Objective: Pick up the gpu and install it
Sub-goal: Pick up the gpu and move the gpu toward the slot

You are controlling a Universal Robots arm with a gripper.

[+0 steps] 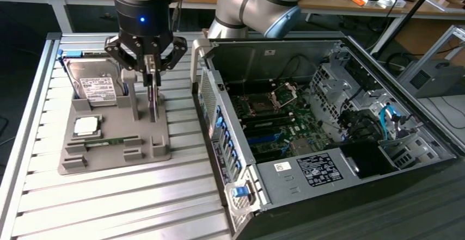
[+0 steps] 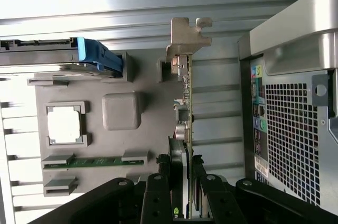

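The gpu (image 1: 152,101) (image 2: 187,102) hung on edge above the grey holder tray (image 1: 116,153) (image 2: 153,129), directly under the pincer (image 1: 150,74) (image 2: 179,160). From the wrist camera I saw it edge-on: a thin green board with small components along it, and its silvery bracket at the end farthest from the pincer. The pincer sat astride the card's upper edge, pointing straight down. It was clamped on the card.

The rest of the tray lay to the exterior view's left of the pincer. A hard drive (image 1: 98,85) (image 2: 79,57) with a white label and a blue end piece leaned in its rack. Below it in that view, a processor (image 1: 87,124) (image 2: 64,124) lay flat in a square recess. Just past that, a narrow green memory stick (image 1: 109,141) (image 2: 90,162) lay in its groove.

To the exterior view's right of the pincer, beside the tray, an open computer case (image 1: 218,120) (image 2: 296,129) lay on its side, its motherboard (image 1: 276,120) exposed. Tray and case both rested on the slatted aluminium desk (image 1: 130,196) (image 2: 132,7).
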